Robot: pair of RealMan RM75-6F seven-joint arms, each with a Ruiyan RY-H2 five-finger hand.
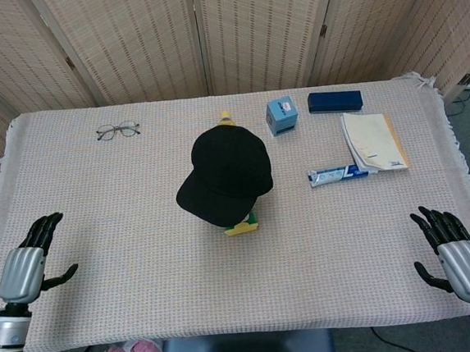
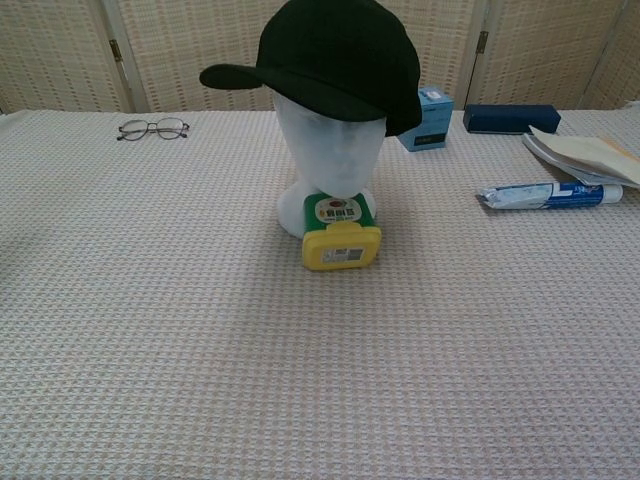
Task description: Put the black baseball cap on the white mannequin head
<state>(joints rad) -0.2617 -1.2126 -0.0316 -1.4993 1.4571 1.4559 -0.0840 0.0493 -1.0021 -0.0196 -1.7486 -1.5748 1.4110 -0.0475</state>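
Observation:
The black baseball cap [image 1: 225, 173] [image 2: 335, 58] sits on the white mannequin head [image 2: 328, 160], brim pointing toward the front left. In the head view the cap hides most of the head. My left hand [image 1: 25, 270] hovers at the table's front left corner, fingers spread, holding nothing. At the front right corner my right hand [image 1: 455, 259] is likewise open and empty. Both hands are far from the cap. Neither hand shows in the chest view.
A yellow and green container [image 2: 341, 236] lies at the mannequin's base. Glasses [image 1: 117, 131] lie at the back left. A blue box [image 1: 281, 116], a dark case [image 1: 335, 101], a booklet [image 1: 373, 140] and a toothpaste tube [image 1: 340, 173] occupy the back right.

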